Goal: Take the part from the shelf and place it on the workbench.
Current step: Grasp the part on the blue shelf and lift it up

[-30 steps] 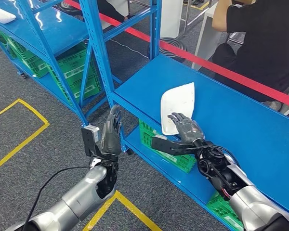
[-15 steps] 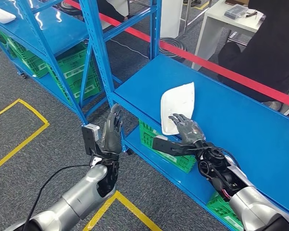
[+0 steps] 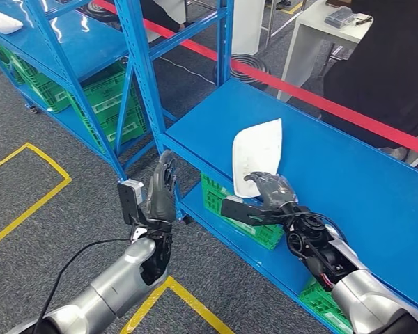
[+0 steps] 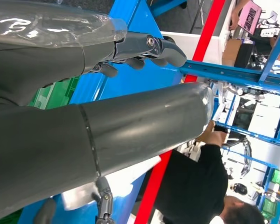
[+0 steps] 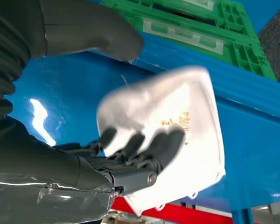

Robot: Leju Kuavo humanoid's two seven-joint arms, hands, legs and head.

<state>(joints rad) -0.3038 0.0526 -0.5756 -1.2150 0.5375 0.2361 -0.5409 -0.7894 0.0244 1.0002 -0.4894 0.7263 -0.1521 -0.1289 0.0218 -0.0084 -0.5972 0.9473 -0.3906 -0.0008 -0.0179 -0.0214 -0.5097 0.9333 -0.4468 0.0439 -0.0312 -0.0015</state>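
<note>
While the white part (image 3: 257,154) lies on the blue shelf (image 3: 354,181), long axis running near-to-far | right hand (image 3: 272,189) at its near edge, fingers curling on it, grasp unconfirmed | left hand (image 3: 160,195) farther left, open, holding nothing

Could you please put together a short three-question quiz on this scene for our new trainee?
1. True or false: the white part lies flat in a green crate under the shelf.
2. Which hand is at the white part?
A. the left hand
B. the right hand
C. a person's hand
3. Fill in: the white part sits on the ____ shelf surface.

Key:
1. False. It is on top of the shelf surface, its near edge at the right hand's fingers.
2. B. The left hand is raised, fingers apart, beside the shelf post.
3. blue
</note>
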